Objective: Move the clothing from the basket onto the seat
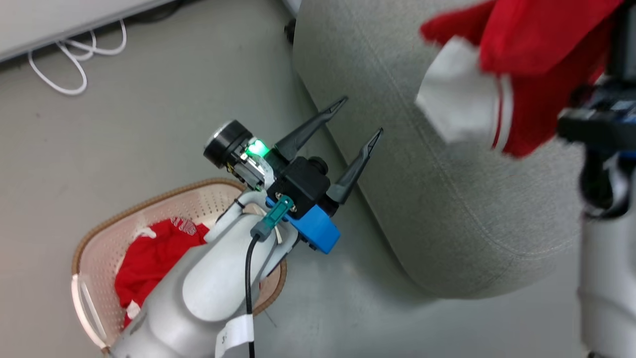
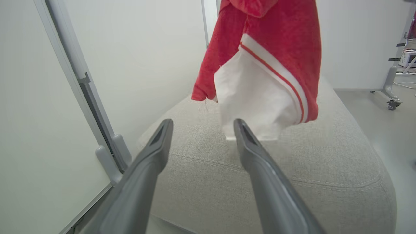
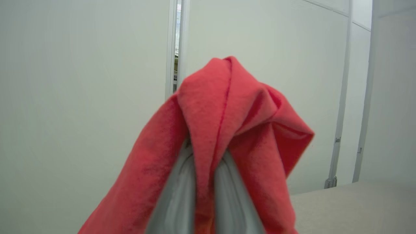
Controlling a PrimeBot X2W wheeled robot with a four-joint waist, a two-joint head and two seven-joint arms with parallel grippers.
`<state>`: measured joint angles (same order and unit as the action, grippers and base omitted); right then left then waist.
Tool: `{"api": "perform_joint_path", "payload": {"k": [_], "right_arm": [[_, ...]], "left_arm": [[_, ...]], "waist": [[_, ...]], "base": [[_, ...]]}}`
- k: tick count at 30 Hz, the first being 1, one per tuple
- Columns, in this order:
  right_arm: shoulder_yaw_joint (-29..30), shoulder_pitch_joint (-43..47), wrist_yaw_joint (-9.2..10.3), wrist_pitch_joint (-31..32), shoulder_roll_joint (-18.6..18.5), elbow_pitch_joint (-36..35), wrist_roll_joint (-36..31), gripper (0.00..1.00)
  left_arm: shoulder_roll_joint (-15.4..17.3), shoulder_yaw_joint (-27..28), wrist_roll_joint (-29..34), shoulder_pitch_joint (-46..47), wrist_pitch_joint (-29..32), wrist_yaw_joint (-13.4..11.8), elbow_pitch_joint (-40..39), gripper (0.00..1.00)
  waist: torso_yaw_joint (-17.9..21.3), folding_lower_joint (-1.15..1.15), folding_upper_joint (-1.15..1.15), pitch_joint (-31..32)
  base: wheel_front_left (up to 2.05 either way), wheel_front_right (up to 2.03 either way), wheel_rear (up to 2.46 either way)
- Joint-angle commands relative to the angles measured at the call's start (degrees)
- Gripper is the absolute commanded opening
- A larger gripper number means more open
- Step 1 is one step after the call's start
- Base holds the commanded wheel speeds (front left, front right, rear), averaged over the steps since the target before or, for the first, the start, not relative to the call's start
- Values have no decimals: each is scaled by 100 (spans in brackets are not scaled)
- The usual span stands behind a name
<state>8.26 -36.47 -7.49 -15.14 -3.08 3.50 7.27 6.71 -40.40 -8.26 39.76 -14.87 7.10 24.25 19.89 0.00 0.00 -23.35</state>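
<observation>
One red garment [image 1: 526, 59] with a white panel hangs above the grey seat [image 1: 427, 189], pinched in my right gripper [image 3: 206, 152], whose fingers are shut on a fold of it. In the left wrist view the same garment [image 2: 269, 65] dangles over the seat [image 2: 292, 169] beyond my left gripper [image 2: 201, 125], which is open and holds nothing. In the head view my left gripper [image 1: 360, 117] points at the seat's left edge. The second red garment [image 1: 154, 258], with white lettering, lies in the cream basket [image 1: 99, 238] at the lower left, partly hidden by my left forearm.
A white cable [image 1: 74, 54] loops on the floor at the upper left, under a pale wall panel. White partition walls [image 2: 130, 65] stand behind the seat. A wheeled stand leg [image 2: 391, 97] is on the floor to the far right of the seat.
</observation>
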Motion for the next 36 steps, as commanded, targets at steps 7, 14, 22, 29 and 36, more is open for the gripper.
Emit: {"api": "perform_joint_path", "payload": {"k": [7,14,22,29,36], "right_arm": [[949,-1613,-1,-2,-687,-23,-35,0],[1845,-2503,0,-2,-1653,522,-3,0],[2023,-2594,-1,-2,-1908,1806,-221,0],[1977,-2321,-1,-1,-1578,2937,-332,0],[1798,-2003,0,-1,-1454,3281,-280,71]], "left_arm": [[237,-112,211,632,228,18,-253,100],[499,-129,333,969,488,16,-647,100],[727,-109,382,1071,677,-29,-997,100],[712,-176,338,1090,708,-55,-1101,100],[732,-192,285,1085,653,-102,-1086,100]], "waist": [[-227,0,0,-1328],[-283,0,0,-2147],[-279,0,0,-2581],[-348,0,0,-2612],[-422,0,0,-2544]], "base": [[0,0,0],[0,0,0],[0,0,0],[0,0,0],[0,0,0]]}}
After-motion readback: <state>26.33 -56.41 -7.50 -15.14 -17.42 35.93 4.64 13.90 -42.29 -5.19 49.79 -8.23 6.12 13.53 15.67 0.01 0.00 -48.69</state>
